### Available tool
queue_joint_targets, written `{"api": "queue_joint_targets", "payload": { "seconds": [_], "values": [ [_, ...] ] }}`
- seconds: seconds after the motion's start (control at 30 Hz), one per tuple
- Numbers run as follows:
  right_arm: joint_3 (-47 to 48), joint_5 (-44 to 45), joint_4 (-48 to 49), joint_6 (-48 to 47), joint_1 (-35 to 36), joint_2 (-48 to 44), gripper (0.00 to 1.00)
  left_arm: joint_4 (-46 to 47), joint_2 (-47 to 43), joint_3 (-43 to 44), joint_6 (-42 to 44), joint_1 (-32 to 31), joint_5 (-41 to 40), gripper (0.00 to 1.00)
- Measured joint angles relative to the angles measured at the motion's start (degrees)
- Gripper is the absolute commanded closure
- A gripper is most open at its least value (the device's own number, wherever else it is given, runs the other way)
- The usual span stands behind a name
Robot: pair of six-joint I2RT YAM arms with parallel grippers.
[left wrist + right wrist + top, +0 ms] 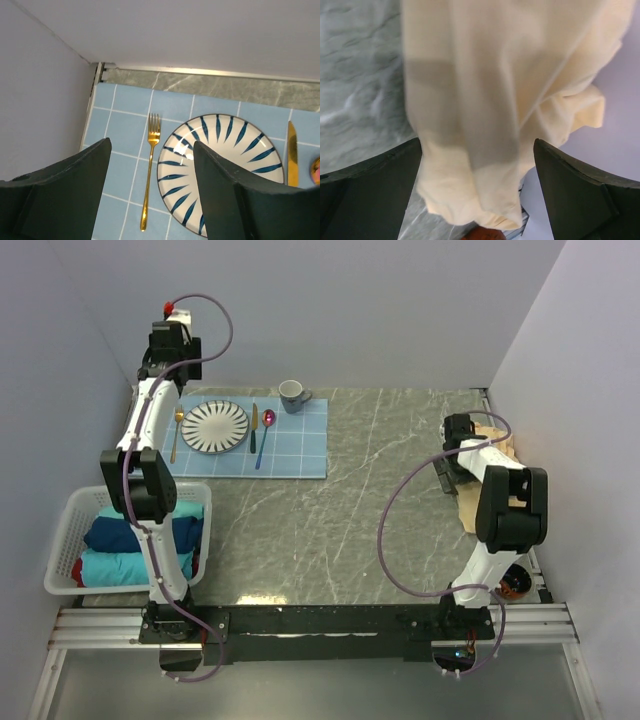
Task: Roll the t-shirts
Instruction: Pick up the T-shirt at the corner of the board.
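A pale yellow-cream t-shirt [468, 508] lies crumpled at the table's right edge and fills the right wrist view [485, 85]. My right gripper [447, 472] hovers just above it, open and empty [477, 150]. More folded t-shirts lie in a white basket [70, 530] at the near left: dark blue [125, 532], teal [120, 565] and a bit of red [78, 570]. My left gripper [172, 358] is stretched to the far left corner, open and empty [151, 150], above a gold fork [148, 175].
A blue tiled placemat [290, 450] at the back holds a striped plate [215, 426], fork [176, 435], knife [254, 428], spoon [265, 430] and grey mug [293, 395]. Walls close in the left, back and right. An orange object [510, 585] sits by the right arm's base.
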Motion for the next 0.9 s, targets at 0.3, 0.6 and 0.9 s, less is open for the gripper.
{"api": "queue_joint_targets", "payload": {
  "seconds": [0.3,0.6,0.9],
  "values": [
    [3.3,2.2,1.0,-2.5,-2.6,4.6,0.27,-1.2,-0.3,-2.4,-0.6,0.2,0.9,0.28],
    [7.3,0.2,-4.1,-1.9,-3.7,5.4,1.0,-2.0,-1.5,-2.5,-1.0,0.0,4.5,0.29],
    [17.7,-6.6,-15.3,-1.2,7.3,-2.1,1.0,-3.3,-2.8,-3.8,-1.6,-1.8,16.6,0.28]
  ]
}}
